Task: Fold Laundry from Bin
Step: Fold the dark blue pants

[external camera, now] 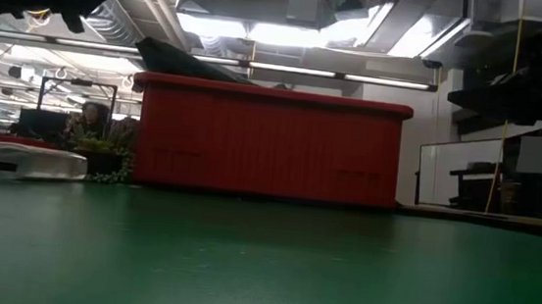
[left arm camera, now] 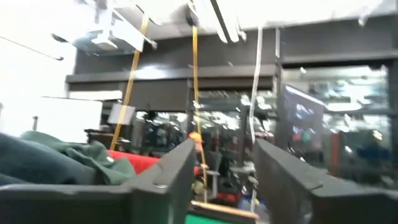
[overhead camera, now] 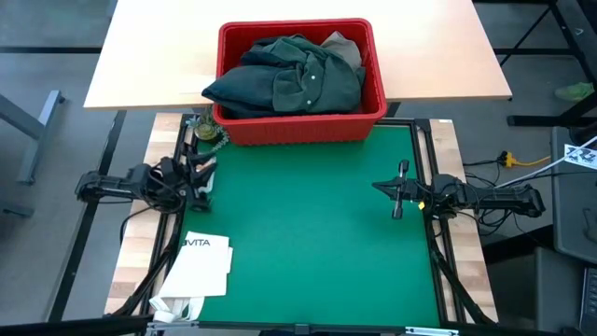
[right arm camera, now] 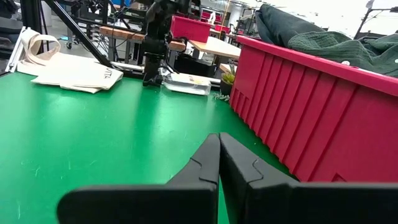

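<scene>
2 arms wait at opposite side edges of the green mat (overhead camera: 317,233), whose far edge carries the red bin (overhead camera: 300,125), and in the bin lies the laundry, a dark green buttoned shirt (overhead camera: 289,77) heaped on top with a khaki-tan garment (overhead camera: 340,41) showing at its far right corner. The left gripper (left arm camera: 217,177) sits at the mat's left edge with its fingers parted and nothing between them, and the right gripper (right arm camera: 219,163) hovers over the right edge, jaws pressed together and empty. A white cloth bag (overhead camera: 201,266) lies at the near left corner, and a small plant (overhead camera: 207,131) stands by the bin's left end.
</scene>
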### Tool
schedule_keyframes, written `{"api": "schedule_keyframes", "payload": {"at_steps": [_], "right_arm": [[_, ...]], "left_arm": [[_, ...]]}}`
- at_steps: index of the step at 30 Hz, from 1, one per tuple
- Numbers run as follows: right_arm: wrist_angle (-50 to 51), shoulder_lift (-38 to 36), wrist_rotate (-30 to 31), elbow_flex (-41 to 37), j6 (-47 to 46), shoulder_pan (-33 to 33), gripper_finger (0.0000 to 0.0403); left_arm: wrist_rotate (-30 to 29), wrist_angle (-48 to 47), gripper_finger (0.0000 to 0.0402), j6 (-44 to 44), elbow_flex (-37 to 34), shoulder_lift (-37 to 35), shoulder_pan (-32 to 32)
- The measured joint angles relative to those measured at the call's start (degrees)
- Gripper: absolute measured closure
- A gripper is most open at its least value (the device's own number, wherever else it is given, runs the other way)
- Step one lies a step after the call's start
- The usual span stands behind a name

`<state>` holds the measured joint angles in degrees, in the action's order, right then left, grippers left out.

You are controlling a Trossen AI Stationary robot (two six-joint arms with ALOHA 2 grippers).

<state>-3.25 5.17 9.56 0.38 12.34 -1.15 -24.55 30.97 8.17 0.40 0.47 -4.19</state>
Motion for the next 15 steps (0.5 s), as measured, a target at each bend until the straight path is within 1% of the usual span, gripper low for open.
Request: {"api": "schedule_keyframes", "payload": {"at_steps": [3,6,8,12,15], "right_arm": [[0.00,0.00,0.02,0.00,0.00,0.00,0.0397],[-0.02,0.00,0.08,0.00,0.00,0.02,0.0397],[-0.04,0.00,0.11,0.00,0.00,0.02,0.0397],[-0.06,0.00,0.19,0.00,0.00,0.00,0.0397],[-0.18,0.00,1.40,0.00,0.02,0.02,0.0397]], "left_arm": [[-2.39,3.07,0.0205,0.02,0.02,0.53,1.56],[-2.98,3.37,0.0186,-0.20,1.56,2.39,3.50],[-4.22,3.55,0.0183,-0.85,3.50,4.64,4.83],[-12.21,3.45,0.0187,-3.41,8.63,10.60,7.78],[-13.52,3.44,0.0192,-3.26,13.22,16.19,10.25]]}}
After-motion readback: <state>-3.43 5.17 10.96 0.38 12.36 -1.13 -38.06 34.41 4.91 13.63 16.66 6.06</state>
